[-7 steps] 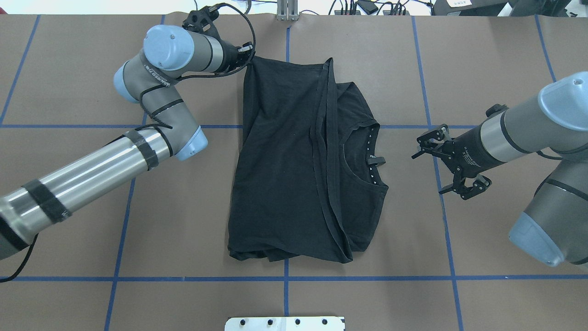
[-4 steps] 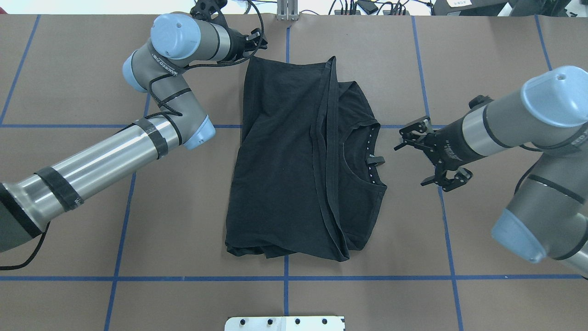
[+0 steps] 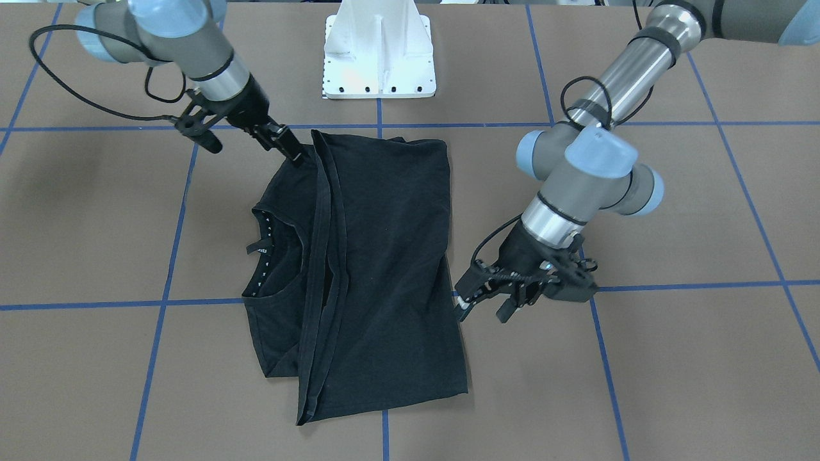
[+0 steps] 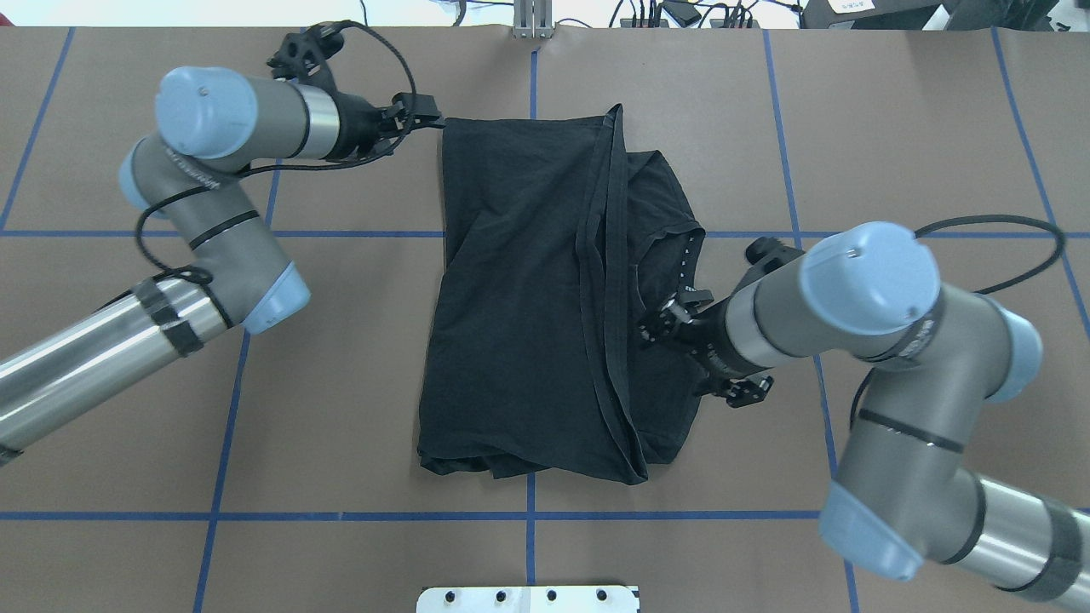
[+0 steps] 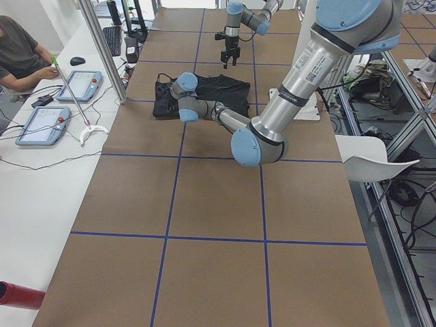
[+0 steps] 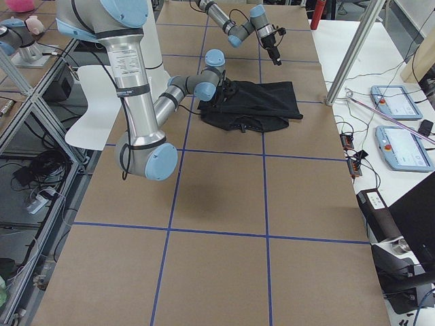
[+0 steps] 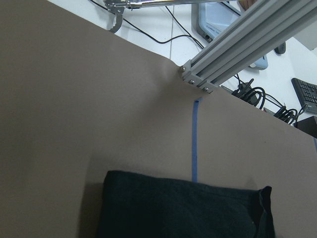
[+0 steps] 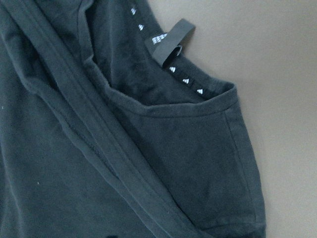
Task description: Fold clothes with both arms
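Lying in the middle of the table [image 3: 640, 384], the black T-shirt [image 3: 384, 256] showed in the front-facing view as a long panel folded lengthwise. The left gripper stood at its near right corner with its fingers spread wide. The right gripper hung over the far left corner, fingers apart and holding nothing.

From overhead, the left gripper sat by the far left corner. The right one was over the shoulder beside the collar [image 4: 677, 255], with the doubled hem band [image 4: 596, 281] running near to far just left of it. Both hung well above the table.

Both side views showed the grippers too small to add anything.

The left wrist camera saw only the shirt's far edge low in frame, with a blue tape line [image 7: 194, 144] beyond it. The right wrist camera looked straight down on the collar and its hanger loop [image 8: 171, 42]. Neither showed its own fingers.

The step in hand looked like taking a hold with the right gripper for the next fold. Doing it well called for its lower finger to slide under every layer at the edge, not just the top one. The right gripper needed to stay clear of the loop and grip the loose hem band. Only the right gripper needed to pinch and lift, with the left staying clear, so the panel stayed square.
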`<move>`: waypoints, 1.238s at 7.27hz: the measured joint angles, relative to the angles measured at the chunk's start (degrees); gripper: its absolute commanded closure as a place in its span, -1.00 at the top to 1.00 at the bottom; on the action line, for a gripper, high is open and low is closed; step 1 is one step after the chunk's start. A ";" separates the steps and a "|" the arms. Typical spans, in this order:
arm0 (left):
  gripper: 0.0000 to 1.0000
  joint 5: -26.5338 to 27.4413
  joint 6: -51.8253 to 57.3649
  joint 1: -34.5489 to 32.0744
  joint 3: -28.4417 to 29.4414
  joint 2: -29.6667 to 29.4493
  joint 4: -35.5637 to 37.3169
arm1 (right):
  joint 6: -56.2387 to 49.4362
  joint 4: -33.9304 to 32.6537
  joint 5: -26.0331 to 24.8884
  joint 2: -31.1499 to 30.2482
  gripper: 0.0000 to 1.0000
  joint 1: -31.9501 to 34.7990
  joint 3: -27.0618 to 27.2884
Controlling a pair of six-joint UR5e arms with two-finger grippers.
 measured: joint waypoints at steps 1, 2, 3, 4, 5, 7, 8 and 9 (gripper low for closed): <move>1.00 -0.07 -0.02 0.00 -3.50 2.53 1.28 | -8.01 -7.30 -2.83 3.80 0.24 -2.66 -0.32; 1.00 -0.08 -0.07 0.00 -5.72 4.34 1.86 | -17.16 -12.99 -6.14 6.50 0.23 -5.19 -0.83; 1.00 -0.09 -0.09 0.00 -7.21 5.73 2.10 | -26.75 -16.73 -9.61 7.73 0.14 -7.73 -1.30; 1.00 -0.09 -0.10 -0.01 -7.87 6.46 2.18 | -34.55 -19.18 -12.14 8.19 0.07 -9.58 -1.64; 1.00 -0.07 -0.13 -0.01 -8.11 6.82 2.21 | -40.32 -20.70 -13.86 8.40 0.04 -10.77 -1.98; 1.00 -0.01 -0.29 0.05 -8.16 7.13 2.20 | -47.84 -21.76 -15.92 9.83 0.03 -12.12 -4.03; 1.00 -0.01 -0.39 0.10 -8.16 7.39 2.19 | -49.32 -21.91 -16.19 11.28 0.03 -12.30 -5.68; 1.00 0.00 -0.43 0.17 -8.09 7.61 2.19 | -50.08 -22.26 -16.40 12.34 0.03 -12.42 -6.82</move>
